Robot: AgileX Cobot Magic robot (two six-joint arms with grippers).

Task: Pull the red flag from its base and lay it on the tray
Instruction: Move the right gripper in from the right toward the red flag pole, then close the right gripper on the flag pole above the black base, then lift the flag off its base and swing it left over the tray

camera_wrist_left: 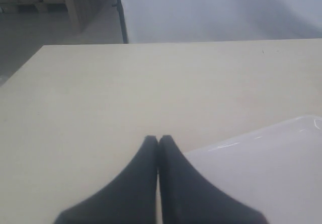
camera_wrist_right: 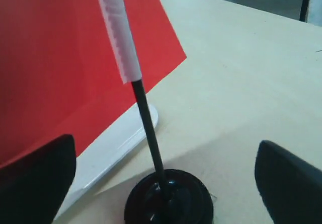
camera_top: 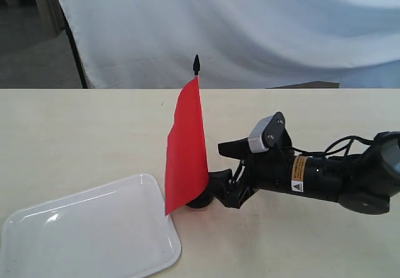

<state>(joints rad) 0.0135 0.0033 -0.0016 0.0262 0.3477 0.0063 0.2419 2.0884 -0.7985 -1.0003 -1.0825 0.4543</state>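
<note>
Beside the base (camera_wrist_right: 168,201), right end effector (camera_top: 219,161) wide open, holding nothing

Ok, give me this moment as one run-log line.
red flag upright in base | right gripper open, flanking its stick | tray without flag | left gripper shut beside tray

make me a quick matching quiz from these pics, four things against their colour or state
Things:
1. red flag
2. base
3. tray
4. left gripper

Colour or state:
a. glossy white
b. shut
c. round and black
d. standing upright

Pairs: 1-d, 2-c, 3-a, 4-b
</note>
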